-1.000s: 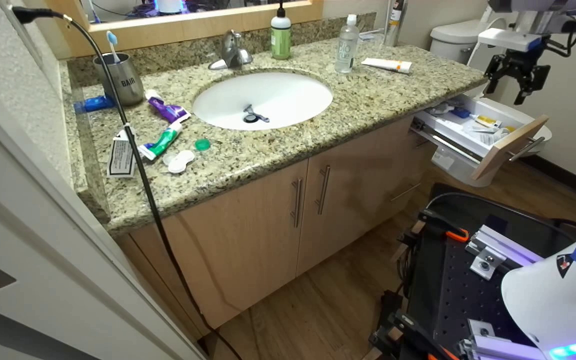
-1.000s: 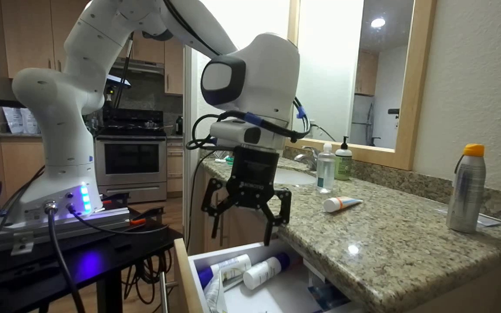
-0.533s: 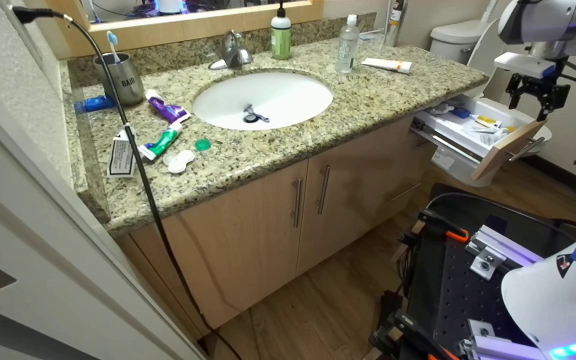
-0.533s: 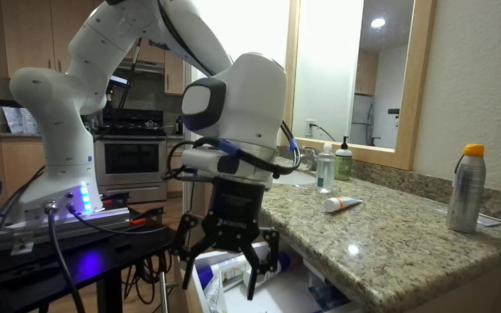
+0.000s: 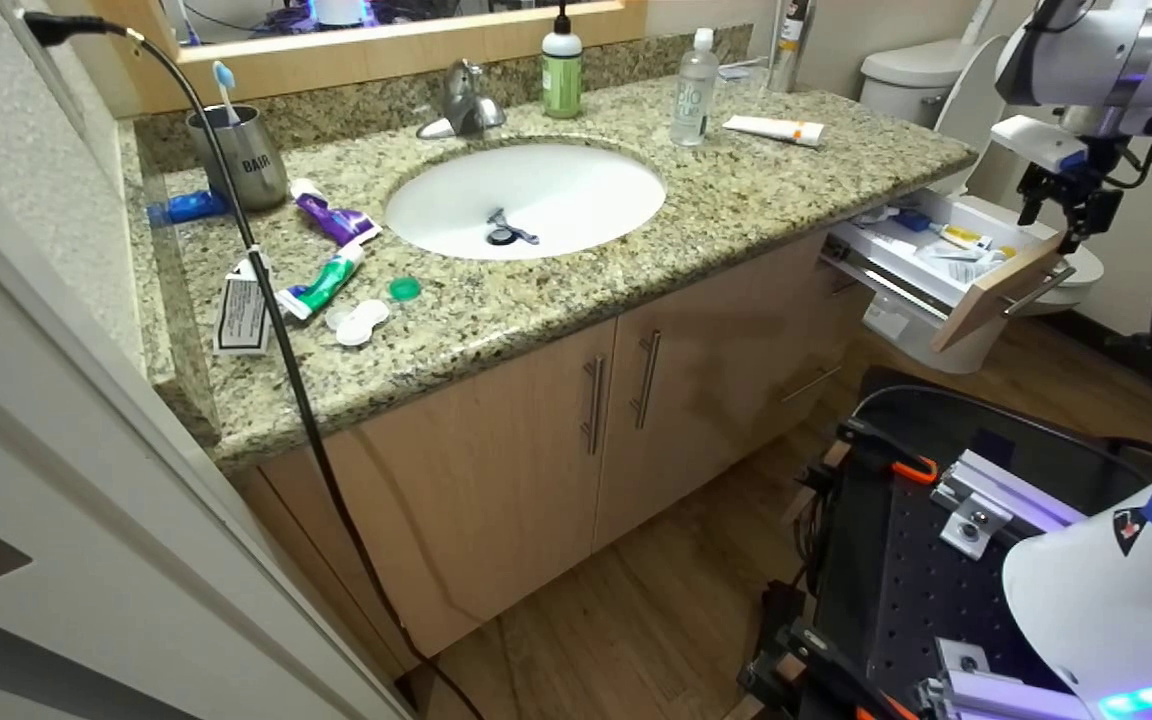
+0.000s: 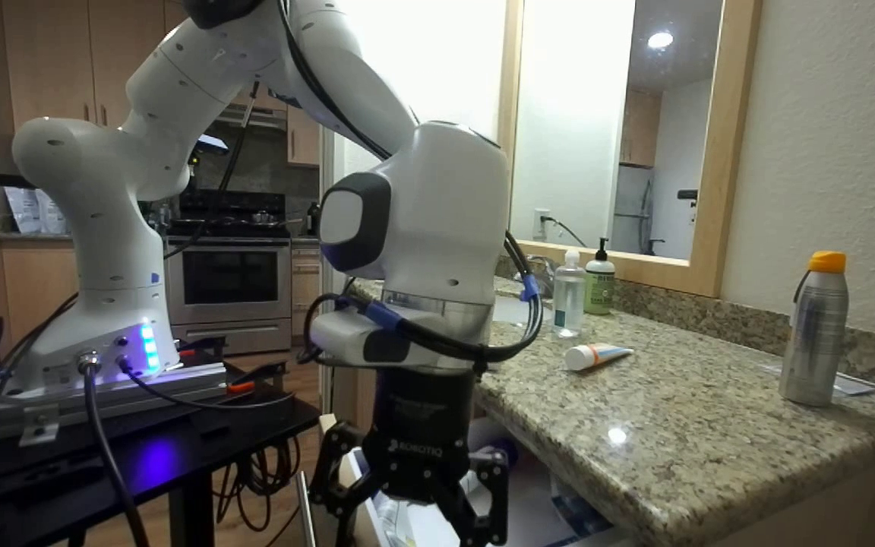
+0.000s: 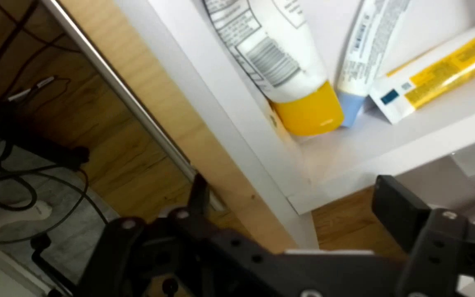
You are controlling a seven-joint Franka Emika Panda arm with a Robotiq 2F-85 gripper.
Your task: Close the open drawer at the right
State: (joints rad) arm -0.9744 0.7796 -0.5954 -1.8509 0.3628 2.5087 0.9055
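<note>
The drawer (image 5: 998,292) at the right end of the vanity stands open, with a tan front and white inside. Its front edge (image 7: 204,140) and metal handle (image 7: 126,93) cross the wrist view. Inside lie a white tube with a yellow cap (image 7: 309,111), a tube with a blue cap (image 7: 359,74) and a yellow-and-white packet (image 7: 439,74). My gripper (image 5: 1049,232) is open at the drawer's front corner. In the wrist view (image 7: 293,187), one finger is outside the front by the handle, the other beyond the side wall. Contact is unclear. The fingertips are cut off in an exterior view (image 6: 409,538).
The granite counter (image 5: 736,210) overhangs the drawer. A clear bottle (image 5: 694,90), a white tube (image 5: 774,130) and a silver spray can (image 6: 815,334) stand or lie on it. Tan cabinet doors (image 5: 496,480) are below. The robot's black cart (image 5: 916,590) stands in front. A toilet (image 5: 911,75) is behind.
My gripper has come down from above the drawer to its front, staying open. The drawer front and handle have shifted a little inward, toward the cabinet.
</note>
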